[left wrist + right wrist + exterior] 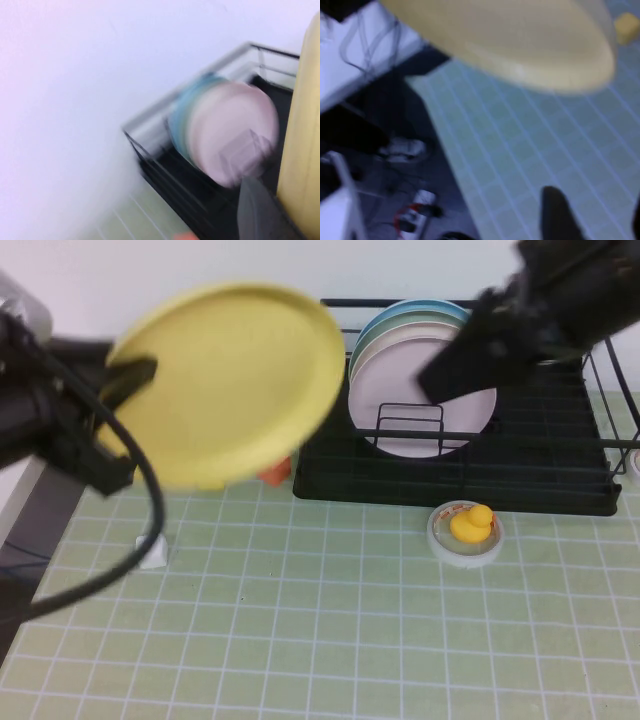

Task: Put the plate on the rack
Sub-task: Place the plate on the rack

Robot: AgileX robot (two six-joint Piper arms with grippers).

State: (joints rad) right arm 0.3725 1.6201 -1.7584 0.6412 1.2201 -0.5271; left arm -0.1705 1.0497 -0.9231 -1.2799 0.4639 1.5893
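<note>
Overhead, left tool (135,375) holds plate (235,380); right tool (455,365) above rack (560,485).

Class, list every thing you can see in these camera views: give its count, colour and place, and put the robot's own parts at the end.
Yellow plate: one, yellow, held up in the air left of the rack.
Rack: one, black wire, at the far right of the table.
Plates in the rack: a few standing on edge, pale pink in front, cream and blue-green behind.
Rubber duck: one, yellow, on a small round lid in front of the rack.
Orange object: one, mostly hidden under the yellow plate.
White object: one, small, on the mat at left.
Mat: one, pale green with white grid, covering the table.
Left gripper: gripping the yellow plate's left rim.
Right gripper: black, above the rack, in front of the stacked plates.
</note>
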